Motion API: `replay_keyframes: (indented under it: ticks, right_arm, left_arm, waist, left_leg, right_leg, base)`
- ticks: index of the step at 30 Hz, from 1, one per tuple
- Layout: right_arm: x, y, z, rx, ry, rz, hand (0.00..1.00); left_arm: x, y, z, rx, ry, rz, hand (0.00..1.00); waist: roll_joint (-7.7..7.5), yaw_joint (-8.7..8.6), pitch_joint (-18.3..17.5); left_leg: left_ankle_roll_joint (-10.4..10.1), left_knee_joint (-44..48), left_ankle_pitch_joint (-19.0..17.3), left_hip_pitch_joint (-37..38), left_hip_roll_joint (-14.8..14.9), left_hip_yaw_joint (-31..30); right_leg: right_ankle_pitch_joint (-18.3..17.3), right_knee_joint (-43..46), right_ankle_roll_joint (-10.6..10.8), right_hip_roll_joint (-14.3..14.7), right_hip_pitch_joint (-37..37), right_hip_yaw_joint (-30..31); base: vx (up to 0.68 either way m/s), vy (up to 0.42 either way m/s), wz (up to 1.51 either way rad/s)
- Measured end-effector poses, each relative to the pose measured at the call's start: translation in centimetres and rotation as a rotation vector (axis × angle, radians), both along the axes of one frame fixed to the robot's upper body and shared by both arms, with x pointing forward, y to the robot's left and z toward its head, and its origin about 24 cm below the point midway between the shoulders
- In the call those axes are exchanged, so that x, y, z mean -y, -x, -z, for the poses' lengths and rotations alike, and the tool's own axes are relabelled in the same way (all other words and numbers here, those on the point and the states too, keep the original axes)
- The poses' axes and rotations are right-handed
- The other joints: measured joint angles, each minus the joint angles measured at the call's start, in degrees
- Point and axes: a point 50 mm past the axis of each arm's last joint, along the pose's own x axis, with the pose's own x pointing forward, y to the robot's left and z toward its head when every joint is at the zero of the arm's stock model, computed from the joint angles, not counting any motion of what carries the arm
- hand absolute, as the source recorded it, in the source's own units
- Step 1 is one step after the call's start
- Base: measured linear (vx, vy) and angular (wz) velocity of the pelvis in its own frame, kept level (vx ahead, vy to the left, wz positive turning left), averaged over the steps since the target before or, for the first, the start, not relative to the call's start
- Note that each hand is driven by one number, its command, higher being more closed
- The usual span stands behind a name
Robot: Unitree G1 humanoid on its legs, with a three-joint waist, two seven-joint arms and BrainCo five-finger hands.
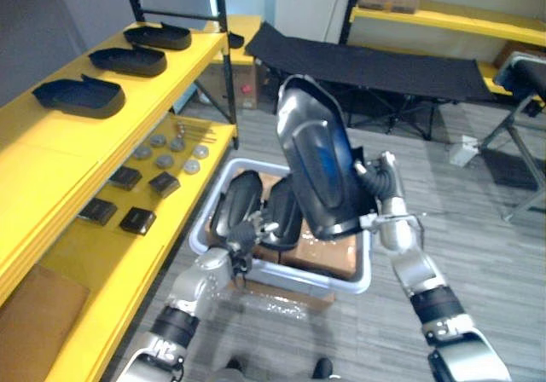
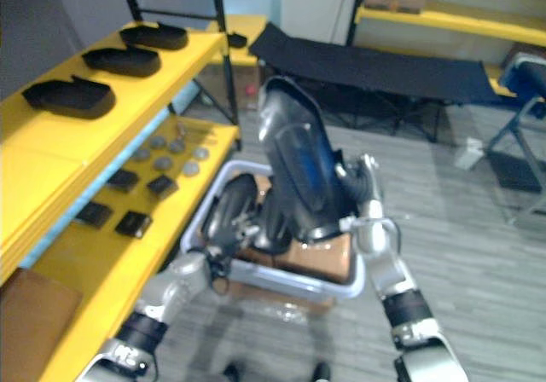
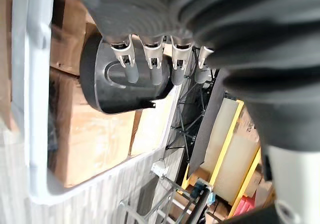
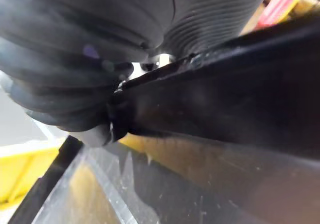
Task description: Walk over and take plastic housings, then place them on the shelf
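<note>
Yellow shelving [image 1: 51, 143] bore three black plastic housings [image 1: 128, 60]; two more lay in a grey plastic bin [image 1: 299, 275] under the left hand [image 1: 241, 237], not gripped. Raised right hand [image 1: 386, 186] clasped one glossy black housing [image 1: 311, 152].

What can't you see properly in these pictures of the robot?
- Grey plastic bin, eye views: the raised glossy black plastic housing in the right hand covers part, so its contents can't be counted.
- Small grey round pieces on the yellow lower shelf: too small to identify.
</note>
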Motion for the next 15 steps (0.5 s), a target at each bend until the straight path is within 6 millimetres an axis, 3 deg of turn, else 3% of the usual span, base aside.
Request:
replay_keyframes:
  ticks: [15]
  right_arm:
    - [-1.5,0.0,3.4,-0.145,0.015,-0.035,1.0]
  left_arm:
    - [1.9,0.4,0.2,0.018,0.038,0.036,0.0]
  waist:
    - [-0.27,0.27,-1.41]
  left_leg:
    - [0.06,0.03,0.13,-0.16,-0.08,-0.33]
  right_leg:
    - [0.08,0.0,0.04,-0.08,0.02,-0.48]
  base:
    - [0.0,0.0,0.0]
